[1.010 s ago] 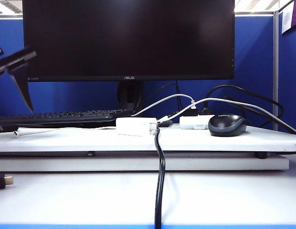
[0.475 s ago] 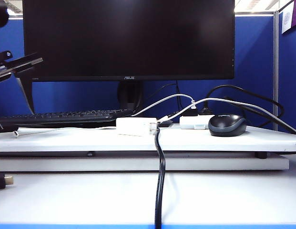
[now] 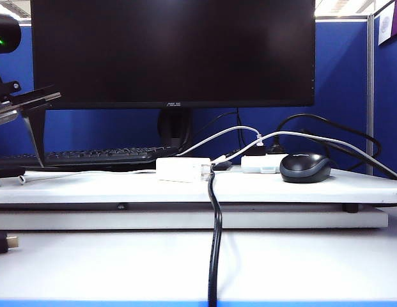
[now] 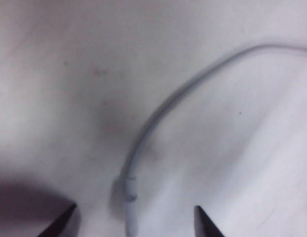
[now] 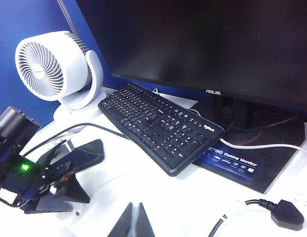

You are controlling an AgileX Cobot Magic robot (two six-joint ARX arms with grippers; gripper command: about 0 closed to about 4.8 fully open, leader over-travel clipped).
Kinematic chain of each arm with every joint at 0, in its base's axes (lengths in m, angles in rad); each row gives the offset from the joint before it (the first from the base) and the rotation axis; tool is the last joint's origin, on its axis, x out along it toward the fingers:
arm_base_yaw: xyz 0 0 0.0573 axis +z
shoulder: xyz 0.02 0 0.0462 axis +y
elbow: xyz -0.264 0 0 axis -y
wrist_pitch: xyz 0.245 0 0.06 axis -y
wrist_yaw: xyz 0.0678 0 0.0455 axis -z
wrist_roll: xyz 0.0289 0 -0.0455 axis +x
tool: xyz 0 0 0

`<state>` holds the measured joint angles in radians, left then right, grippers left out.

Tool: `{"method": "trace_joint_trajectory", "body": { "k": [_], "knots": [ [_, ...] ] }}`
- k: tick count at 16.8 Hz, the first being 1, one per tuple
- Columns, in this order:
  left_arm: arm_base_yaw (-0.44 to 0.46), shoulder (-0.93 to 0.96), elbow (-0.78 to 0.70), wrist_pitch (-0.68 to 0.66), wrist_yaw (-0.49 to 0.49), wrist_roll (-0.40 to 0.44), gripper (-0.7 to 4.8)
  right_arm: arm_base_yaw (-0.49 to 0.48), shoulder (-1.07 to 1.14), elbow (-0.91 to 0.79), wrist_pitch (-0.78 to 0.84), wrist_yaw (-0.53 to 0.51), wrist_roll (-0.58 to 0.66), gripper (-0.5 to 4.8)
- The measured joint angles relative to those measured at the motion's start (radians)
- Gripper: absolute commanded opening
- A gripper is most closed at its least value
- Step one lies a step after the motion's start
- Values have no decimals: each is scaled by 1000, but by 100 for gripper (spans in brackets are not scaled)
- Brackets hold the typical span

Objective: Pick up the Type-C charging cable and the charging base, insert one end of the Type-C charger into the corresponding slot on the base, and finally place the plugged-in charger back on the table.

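- ASUS monitor (image 3: 172, 51): standing at the back edge of the table (image 3: 89, 188), behind everything else.
- Table: wide white board on short dark feet; carrying all the task's things.
- Black keyboard (image 3: 89, 155): lying along the back-left part of the table, in front of the monitor.
- White desk fan (image 5: 57, 69): standing at the far left corner, beyond the keyboard.
- Left gripper (image 4: 133, 222): hanging low over the left edge of the table, jaws apart and empty, pointing down at the surface.
- Right gripper (image 5: 135, 222): jaws together, holding nothing; waiting above the table on the right side, looking toward the keyboard and the left arm.
- Black mouse (image 3: 305, 167): resting toward the right edge of the table.
- Charging base (image 3: 182, 169): small white block near the middle of the table, just beside the thick black cord (image 3: 215, 243); not touched, well apart from both grippers.
- Type-C charging cable (image 4: 163, 113): thin and white, lying flat near the left edge. Plug end (image 4: 130, 197) lying right between the open left fingertips (image 4: 62, 222), long axis pointing in toward the gripper, the rest curving away from it. Left arm clearly nearer; probably only lowering a little and closing across the plug needed next.
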<state>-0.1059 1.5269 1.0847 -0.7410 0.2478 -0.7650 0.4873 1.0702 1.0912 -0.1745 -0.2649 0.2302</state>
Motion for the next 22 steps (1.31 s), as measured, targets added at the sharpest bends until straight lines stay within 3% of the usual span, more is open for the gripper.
{"method": "trace_joint_trajectory", "body": {
  "k": [13, 16, 17, 22],
  "knots": [
    [-89, 26, 10, 64, -45, -116, 302, 0, 1, 0, -22, 0, -21, -5],
    [-88, 26, 10, 58, -54, -119, 236, 0, 1, 0, -26, -11, -22, -5],
    [-89, 27, 10, 48, -62, -120, 170, 0, 1, 0, -26, -19, -22, -5],
    [-88, 31, 10, 29, -93, -145, 152, 0, 0, 0, -26, -21, -22, -5]
  ]
}}
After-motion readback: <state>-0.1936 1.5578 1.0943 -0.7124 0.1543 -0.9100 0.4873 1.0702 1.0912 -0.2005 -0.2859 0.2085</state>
